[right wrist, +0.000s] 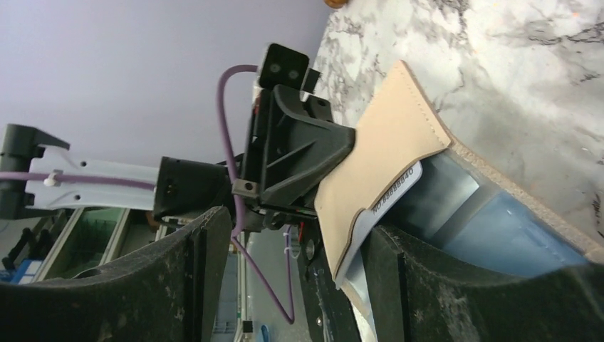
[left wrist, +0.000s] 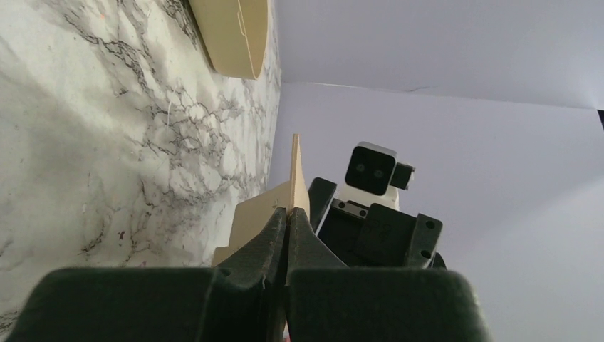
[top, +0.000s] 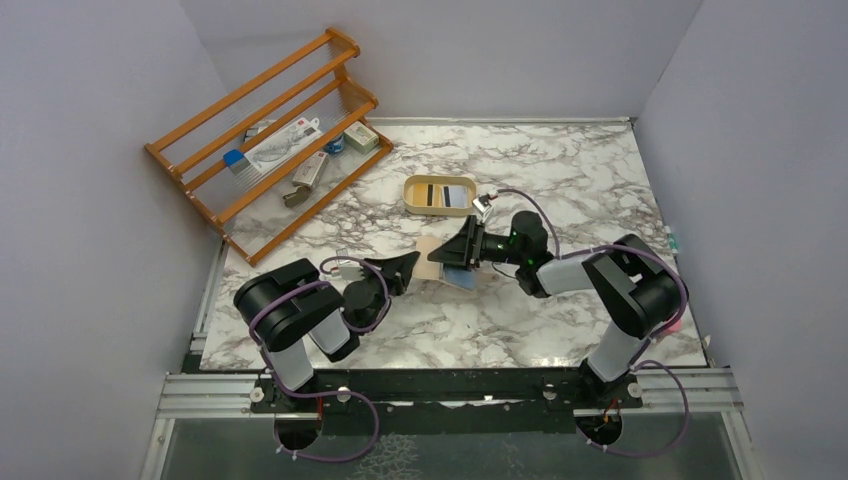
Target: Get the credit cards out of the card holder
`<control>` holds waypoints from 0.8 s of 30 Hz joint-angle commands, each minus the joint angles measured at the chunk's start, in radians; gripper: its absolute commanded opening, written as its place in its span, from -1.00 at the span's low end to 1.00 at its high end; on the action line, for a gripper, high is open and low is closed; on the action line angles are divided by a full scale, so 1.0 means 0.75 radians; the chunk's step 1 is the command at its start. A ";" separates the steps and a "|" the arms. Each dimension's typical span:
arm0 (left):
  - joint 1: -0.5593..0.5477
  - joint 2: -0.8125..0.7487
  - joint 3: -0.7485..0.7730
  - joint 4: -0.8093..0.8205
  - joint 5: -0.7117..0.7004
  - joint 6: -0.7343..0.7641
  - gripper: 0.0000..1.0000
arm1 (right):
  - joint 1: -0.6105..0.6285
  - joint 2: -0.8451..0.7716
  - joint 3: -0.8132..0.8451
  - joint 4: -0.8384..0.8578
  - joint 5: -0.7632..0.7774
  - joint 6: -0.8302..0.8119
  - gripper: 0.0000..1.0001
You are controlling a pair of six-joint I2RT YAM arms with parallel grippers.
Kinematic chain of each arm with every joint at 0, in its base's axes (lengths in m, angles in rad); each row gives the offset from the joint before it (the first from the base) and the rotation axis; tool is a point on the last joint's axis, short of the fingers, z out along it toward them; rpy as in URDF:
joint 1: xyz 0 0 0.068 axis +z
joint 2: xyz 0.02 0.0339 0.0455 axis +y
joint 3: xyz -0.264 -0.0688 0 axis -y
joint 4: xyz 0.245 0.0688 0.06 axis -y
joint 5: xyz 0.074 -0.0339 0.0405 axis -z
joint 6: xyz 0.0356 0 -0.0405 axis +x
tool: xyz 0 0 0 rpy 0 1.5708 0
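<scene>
- L claw: clamped on holder edge, 9 o'clock side.
- R claw: wide, astride blue card.
- Risk: your pull drags holder if L grip slips.

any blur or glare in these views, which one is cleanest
Top external: cleanest, even light, sharp, no glare, only soft shadows on the table. Left wrist: own fingers soft, card holder edge crisp. Right wrist: fingers dark and blurred, credit card print legible.

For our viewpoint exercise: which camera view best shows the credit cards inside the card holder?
Right wrist: the credit cards sit close up inside the open card holder, one showing printed digits. Top external shows only a small blue patch; left wrist shows just the holder's tan edge.
</scene>
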 commanded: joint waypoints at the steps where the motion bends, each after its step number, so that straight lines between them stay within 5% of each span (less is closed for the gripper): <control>1: -0.027 0.010 0.045 0.350 0.107 0.040 -1.00 | 0.030 0.022 0.086 -0.258 0.021 -0.131 0.41; 8: -0.029 0.017 0.043 0.350 0.113 0.038 -1.00 | 0.037 0.045 0.092 -0.230 0.033 -0.105 0.40; 18: -0.029 0.009 0.015 0.350 0.107 0.036 -1.00 | 0.037 -0.028 -0.086 -0.057 0.159 -0.064 -0.02; 24: -0.029 0.007 0.006 0.351 0.107 0.034 -1.00 | 0.034 -0.004 -0.128 0.103 0.170 -0.013 -0.11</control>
